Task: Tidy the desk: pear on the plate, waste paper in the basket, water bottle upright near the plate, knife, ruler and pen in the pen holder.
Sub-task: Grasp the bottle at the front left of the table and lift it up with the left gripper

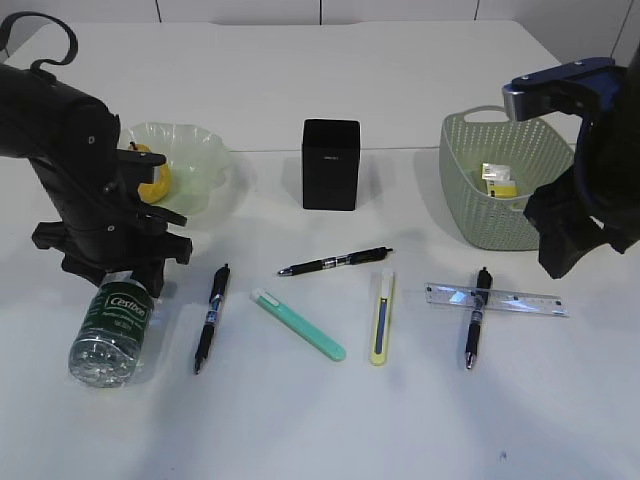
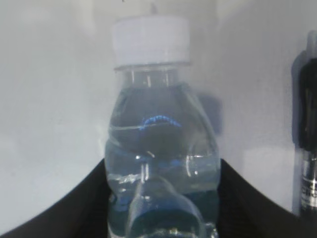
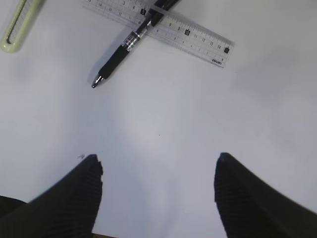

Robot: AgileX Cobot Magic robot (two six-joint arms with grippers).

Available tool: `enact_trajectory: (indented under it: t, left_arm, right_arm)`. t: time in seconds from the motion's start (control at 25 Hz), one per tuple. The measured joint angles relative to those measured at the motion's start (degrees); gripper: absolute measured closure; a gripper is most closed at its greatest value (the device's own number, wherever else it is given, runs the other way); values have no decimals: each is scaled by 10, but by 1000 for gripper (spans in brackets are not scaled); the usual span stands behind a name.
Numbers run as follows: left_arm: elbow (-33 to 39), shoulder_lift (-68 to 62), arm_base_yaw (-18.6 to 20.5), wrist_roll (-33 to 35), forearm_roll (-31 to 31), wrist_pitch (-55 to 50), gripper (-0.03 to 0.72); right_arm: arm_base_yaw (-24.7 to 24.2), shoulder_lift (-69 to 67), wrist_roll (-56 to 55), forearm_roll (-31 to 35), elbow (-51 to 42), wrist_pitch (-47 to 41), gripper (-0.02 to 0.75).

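The desk (image 1: 300, 420) is the biggest thing before me, white and wide, and everything else lies on it. At its far right stands the basket (image 1: 470, 200), with the waste paper (image 1: 497, 180) already lying inside. At the far left is the plate (image 1: 195, 155), and the pear (image 1: 150, 178) sits on it, partly hidden behind my left arm. The holder (image 1: 331, 164) stands upright at the back between plate and basket; I can't see into it. The bottle (image 1: 110, 330) lies on its side at the front left, not by the plate; my left claw (image 1: 120, 272) is down over its upper part, and in my wrist view a dark finger (image 2: 59, 208) shows close against each side of the bottle (image 2: 158, 148), cap pointing away from me, though I cannot tell whether they press it or merely flank it. My right claw (image 3: 158, 193) hangs above bare desk, spread wide and holding nothing. The ruler (image 1: 497, 299) lies flat at the front right with a pen (image 1: 475, 318) crossed under it, touching. A green knife (image 1: 298, 323) lies slanted in the middle, a yellow knife (image 1: 382, 316) just to its right. Two more pens lie loose: one (image 1: 212, 318) near the bottle, one (image 1: 335, 262) in front of the holder.
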State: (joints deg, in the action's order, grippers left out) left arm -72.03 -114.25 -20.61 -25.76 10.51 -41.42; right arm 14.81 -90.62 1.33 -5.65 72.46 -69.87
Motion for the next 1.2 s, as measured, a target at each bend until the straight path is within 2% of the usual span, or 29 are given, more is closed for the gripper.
enact_trajectory:
  t: [0.28,0.44,0.76,0.92,1.04,1.2]
  left_arm:
    - [76,72,0,1,46,120,297]
    - [146,126,9,1,58,195,297]
    - [341,270,87,1,68,384,297]
    - [410,323,91,1,78,481,297]
    - [443,351,91,1,88,551,297]
    - [463,376,92,1,137,609,297]
  right_arm:
    - [0,0,0,0,0,0,215]
    - [0,0,0,0,0,0,215]
    - [0,0,0,-1,0,0,214]
    - [0,0,0,-1,0,0,214]
    - [0,0,0,-1,0,0,214]
    - [0,0,0,-1,0,0,214]
